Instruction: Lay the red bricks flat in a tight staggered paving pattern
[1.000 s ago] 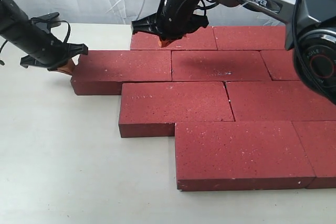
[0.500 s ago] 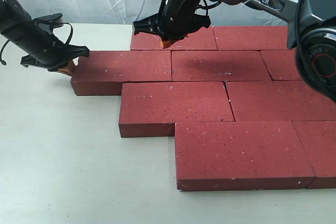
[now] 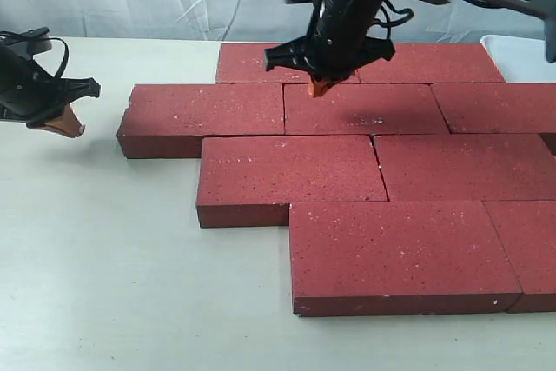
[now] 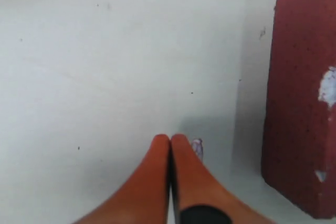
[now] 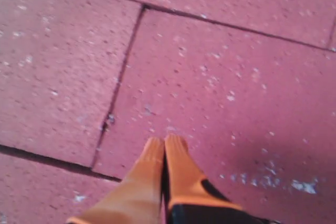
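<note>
Several dark-red bricks (image 3: 295, 175) lie flat on the table in staggered rows, tight against each other. The leftmost brick (image 3: 204, 115) of the second row ends nearest my left gripper (image 3: 68, 130), which hovers shut and empty over bare table, well apart from it. In the left wrist view that brick's end (image 4: 302, 103) stands beside the shut left gripper (image 4: 170, 138). My right gripper (image 3: 319, 89) is shut with nothing in it, its tip at the far edge of the second row's middle brick (image 3: 369, 110). The right wrist view shows the right gripper (image 5: 165, 141) over brick surface (image 5: 226, 87) near a joint.
The white table (image 3: 104, 258) runs to the left and front of the paving. A white tray edge (image 3: 521, 54) shows at the back right. A pale curtain hangs behind the table.
My left gripper has drawn back leftward, away from the second-row brick's end. My right gripper has shifted right and nearer, from the far-row brick to the second row's middle brick.
</note>
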You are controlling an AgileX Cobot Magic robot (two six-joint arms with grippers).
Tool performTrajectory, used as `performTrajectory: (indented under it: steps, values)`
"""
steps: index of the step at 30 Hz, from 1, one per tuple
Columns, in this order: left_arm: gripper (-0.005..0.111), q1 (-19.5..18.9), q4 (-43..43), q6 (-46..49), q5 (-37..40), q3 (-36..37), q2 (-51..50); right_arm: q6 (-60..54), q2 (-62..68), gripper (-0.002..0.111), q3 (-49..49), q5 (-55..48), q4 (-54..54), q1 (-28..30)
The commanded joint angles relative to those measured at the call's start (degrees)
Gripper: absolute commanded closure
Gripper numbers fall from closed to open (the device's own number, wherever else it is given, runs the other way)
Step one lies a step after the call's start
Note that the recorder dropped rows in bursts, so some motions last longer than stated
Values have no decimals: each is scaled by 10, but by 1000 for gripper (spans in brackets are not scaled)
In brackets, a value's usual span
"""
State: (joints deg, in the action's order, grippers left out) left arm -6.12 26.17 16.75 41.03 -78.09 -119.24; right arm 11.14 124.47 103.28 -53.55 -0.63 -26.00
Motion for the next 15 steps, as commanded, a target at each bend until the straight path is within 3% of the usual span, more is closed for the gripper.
performTrajectory:
  steps: [1,15]
  values:
    - [107,0,15,-3,-24,46,60,-13,-65,109,-101,41,-2,34]
    - [107,0,12,-3,-31,225,273,-25,-313,109,-387,102,-14,154]
